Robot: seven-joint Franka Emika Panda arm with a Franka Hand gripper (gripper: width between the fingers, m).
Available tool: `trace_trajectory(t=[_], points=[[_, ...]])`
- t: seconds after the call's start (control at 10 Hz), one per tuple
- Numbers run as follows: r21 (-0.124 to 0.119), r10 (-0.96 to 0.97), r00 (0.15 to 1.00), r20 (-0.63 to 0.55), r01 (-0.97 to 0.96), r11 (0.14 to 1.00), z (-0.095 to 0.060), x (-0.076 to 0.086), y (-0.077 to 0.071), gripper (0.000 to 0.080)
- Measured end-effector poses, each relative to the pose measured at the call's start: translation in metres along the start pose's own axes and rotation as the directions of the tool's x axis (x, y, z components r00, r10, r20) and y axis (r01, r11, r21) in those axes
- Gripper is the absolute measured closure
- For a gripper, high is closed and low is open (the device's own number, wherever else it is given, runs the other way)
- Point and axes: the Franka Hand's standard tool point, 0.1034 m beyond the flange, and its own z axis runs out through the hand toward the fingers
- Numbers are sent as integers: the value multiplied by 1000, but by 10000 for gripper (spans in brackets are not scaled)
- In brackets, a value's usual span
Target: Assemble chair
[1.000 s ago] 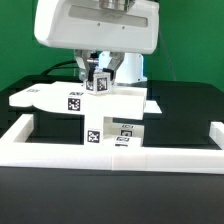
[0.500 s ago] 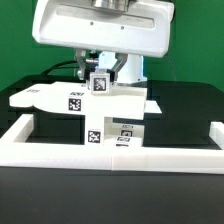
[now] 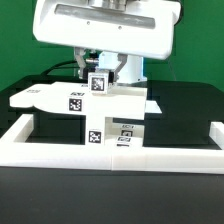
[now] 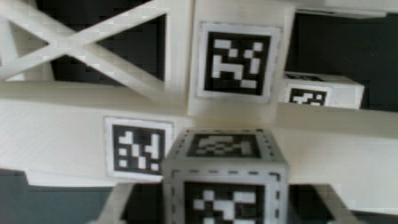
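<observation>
The chair's joined white parts (image 3: pixel 112 100) stand against the front wall, a flat plate on top carrying a tag. A short square leg (image 3: pixel 98 84) with a tag on its face stands upright on that plate. My gripper (image 3: pixel 98 76) comes down from above and is shut on this leg. In the wrist view the leg (image 4: pixel 228 160) fills the space between my dark fingers (image 4: pixel 143 200), and my gripper (image 4: pixel 228 198) clamps its sides. Behind it lie the white plate (image 4: pixel 89 105), a tagged bar (image 4: pixel 238 55) and a cross-braced part (image 4: pixel 80 45).
A long low white border wall (image 3: pixel 60 150) runs across the front and turns back at both ends. A flat white piece (image 3: pixel 30 97) reaches out to the exterior view's left. The big arm body (image 3: pixel 100 25) hangs over the parts. Black table and green backdrop surround them.
The leg's tag has shifted very slightly toward the exterior view's left and the arm body has moved a little. The grip is unchanged.
</observation>
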Motion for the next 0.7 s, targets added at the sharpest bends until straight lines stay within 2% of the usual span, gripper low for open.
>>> trace_trajectory(t=[0.3, 0.7], points=[[2, 232, 973, 0, -232, 973, 0, 0, -2, 513], [9, 460, 888, 4, -460, 888, 0, 0, -4, 512]])
